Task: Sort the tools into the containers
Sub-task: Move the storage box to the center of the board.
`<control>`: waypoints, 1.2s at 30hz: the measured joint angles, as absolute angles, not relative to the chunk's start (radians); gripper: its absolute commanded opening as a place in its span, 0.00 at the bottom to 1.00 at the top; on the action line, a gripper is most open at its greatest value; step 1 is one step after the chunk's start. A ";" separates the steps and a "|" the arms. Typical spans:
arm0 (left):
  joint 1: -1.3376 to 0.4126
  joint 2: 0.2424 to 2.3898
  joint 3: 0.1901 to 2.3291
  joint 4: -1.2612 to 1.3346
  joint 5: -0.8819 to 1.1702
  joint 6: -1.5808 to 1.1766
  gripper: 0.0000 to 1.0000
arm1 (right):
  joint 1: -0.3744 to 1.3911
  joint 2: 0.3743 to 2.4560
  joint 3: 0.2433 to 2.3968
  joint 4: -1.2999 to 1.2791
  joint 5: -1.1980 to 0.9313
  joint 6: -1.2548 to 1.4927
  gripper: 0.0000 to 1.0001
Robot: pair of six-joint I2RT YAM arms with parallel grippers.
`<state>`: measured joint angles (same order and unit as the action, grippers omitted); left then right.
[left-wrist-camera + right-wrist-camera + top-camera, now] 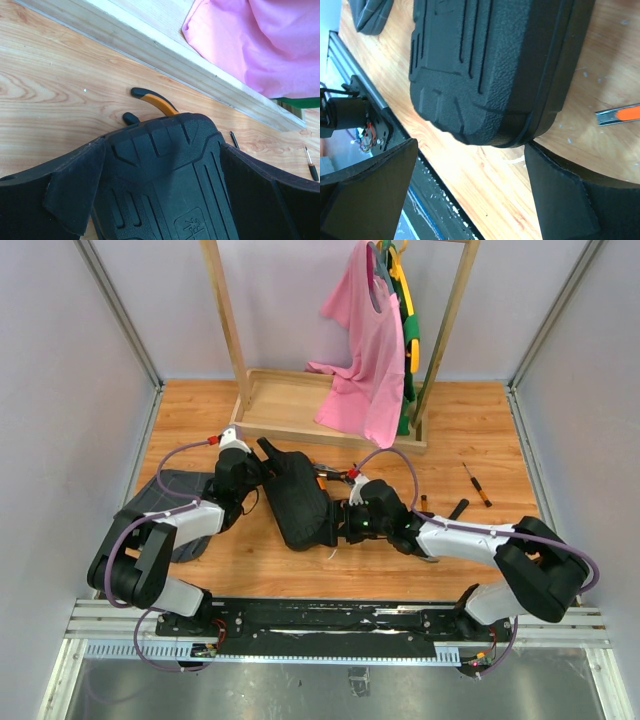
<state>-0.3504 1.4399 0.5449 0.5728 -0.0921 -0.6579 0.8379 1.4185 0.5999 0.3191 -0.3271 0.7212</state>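
Observation:
The black tool case (297,498) lies closed on the wooden table between my two arms. My left gripper (250,473) is open, its jaws spread on either side of the case's far end (170,175). An orange-and-black pliers handle (152,101) pokes out from behind the case. My right gripper (346,523) is open at the case's near right corner (485,65), with only bare table between its fingers (560,195). A steel tool with an orange stripe (619,115) lies beside the case. An orange-handled screwdriver (476,483) and a small black bar (458,508) lie to the right.
Dark grey grid-patterned fabric (178,492) lies left of the case, under the left arm. A wooden clothes rack base (300,405) stands behind, with a pink shirt (365,350) hanging over it. The black mounting rail (330,620) runs along the near edge.

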 measured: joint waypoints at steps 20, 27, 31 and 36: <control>-0.357 1.433 0.558 0.527 -0.092 -0.660 0.99 | 0.726 1.295 0.729 0.065 -0.117 0.564 0.96; -0.356 1.413 0.557 0.498 -0.094 -0.677 0.99 | 0.684 1.498 0.885 0.101 -0.208 0.553 0.95; -0.356 1.343 0.551 0.430 -0.106 -0.681 0.99 | 0.682 1.578 0.929 0.108 -0.241 0.548 0.95; -0.356 1.184 0.536 0.337 -0.165 -0.682 0.99 | 0.654 1.628 0.944 0.108 -0.263 0.536 0.95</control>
<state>-0.3557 1.1839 0.5358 0.3374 -0.1646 -0.6815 0.6544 1.6276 0.9443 0.1081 -0.2630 0.5358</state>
